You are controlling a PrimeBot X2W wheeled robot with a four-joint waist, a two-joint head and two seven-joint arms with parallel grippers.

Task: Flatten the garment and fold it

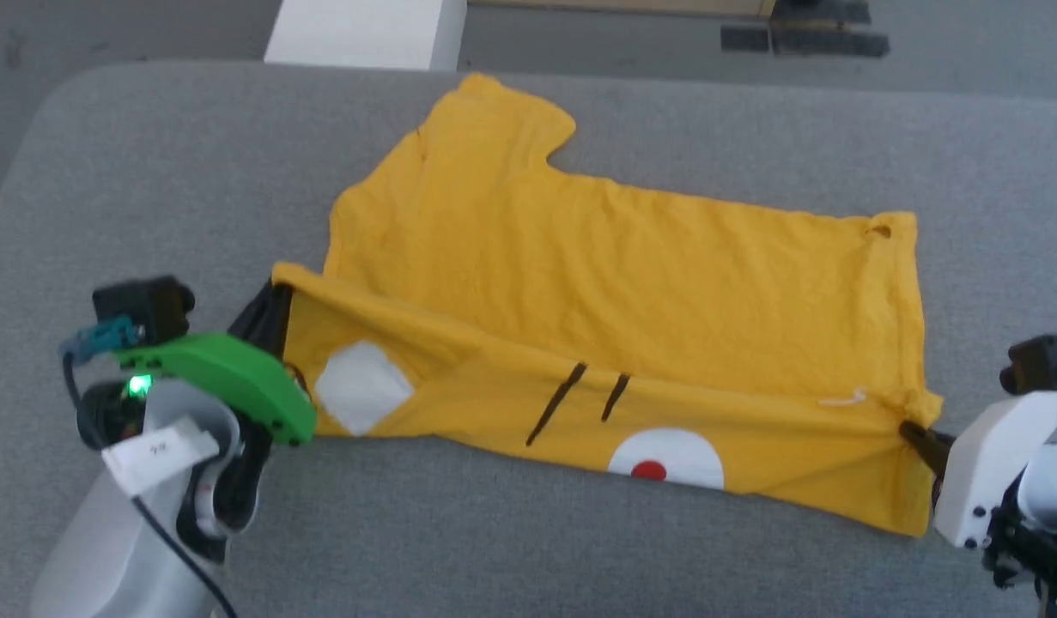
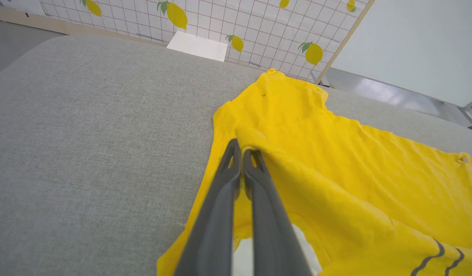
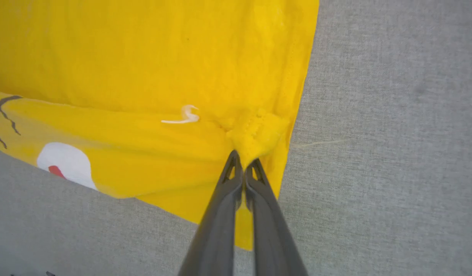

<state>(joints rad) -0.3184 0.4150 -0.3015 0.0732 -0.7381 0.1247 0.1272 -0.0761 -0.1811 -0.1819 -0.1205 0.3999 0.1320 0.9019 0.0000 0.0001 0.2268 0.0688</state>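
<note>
Here, the garment (image 1: 580,275) lies on grey cloth (image 1: 150,172); lemon-patterned wall (image 2: 259,23) beyond.

Left gripper (image 2: 241,148): both fingers pressed together, pinching a raised fold of the yellow garment (image 2: 335,172). Garment lies on grey cloth surface (image 2: 86,134). White patch (image 2: 303,249) beside the fingers; two dark stripes (image 2: 431,257) lower right. Lemon-print tiled wall (image 2: 220,19) behind.

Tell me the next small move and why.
Probably open both grippers and let go of the T-shirt: the left gripper and right gripper are each shut on its near edge, and a near strip is now folded over.
</note>
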